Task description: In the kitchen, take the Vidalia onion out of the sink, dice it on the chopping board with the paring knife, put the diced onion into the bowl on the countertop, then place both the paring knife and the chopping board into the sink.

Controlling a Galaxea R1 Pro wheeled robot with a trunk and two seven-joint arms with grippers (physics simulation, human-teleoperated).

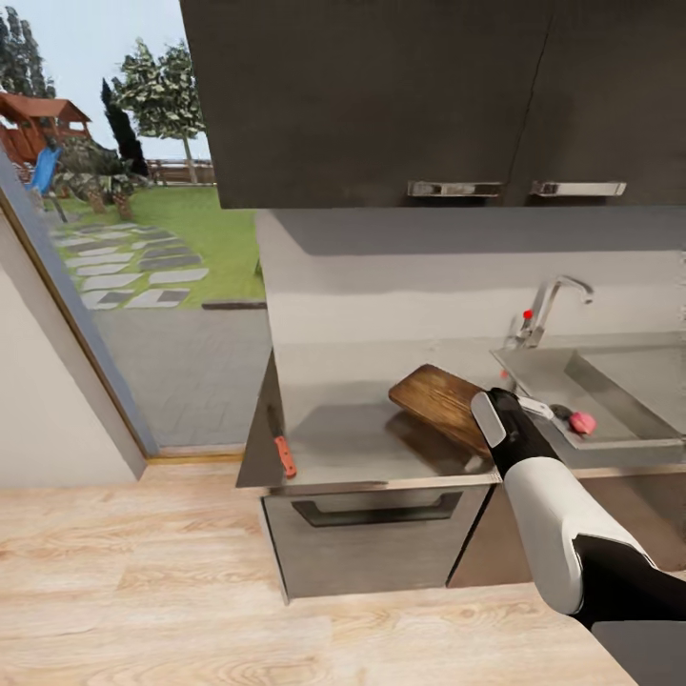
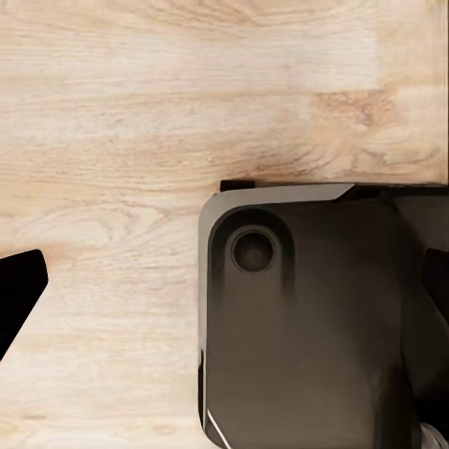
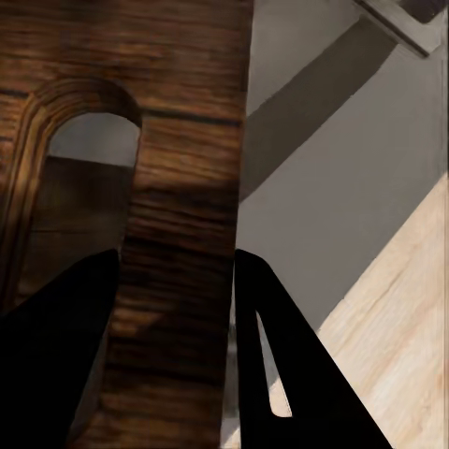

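Observation:
The brown chopping board hangs tilted just above the grey countertop and casts a shadow on it. My right gripper is shut on the end with the handle hole. In the right wrist view the board sits between the two black fingers, at the gripper. The paring knife, red-orange handled, lies at the countertop's front left edge. A small pinkish round thing, apparently the onion, lies in the near part of the sink. The bowl is out of view. My left gripper hangs open over the floor.
A faucet stands behind the sink. Dark upper cabinets hang over the counter. A grey drawer front is below it. A large window is at the left. The robot's dark base rests on the wood floor.

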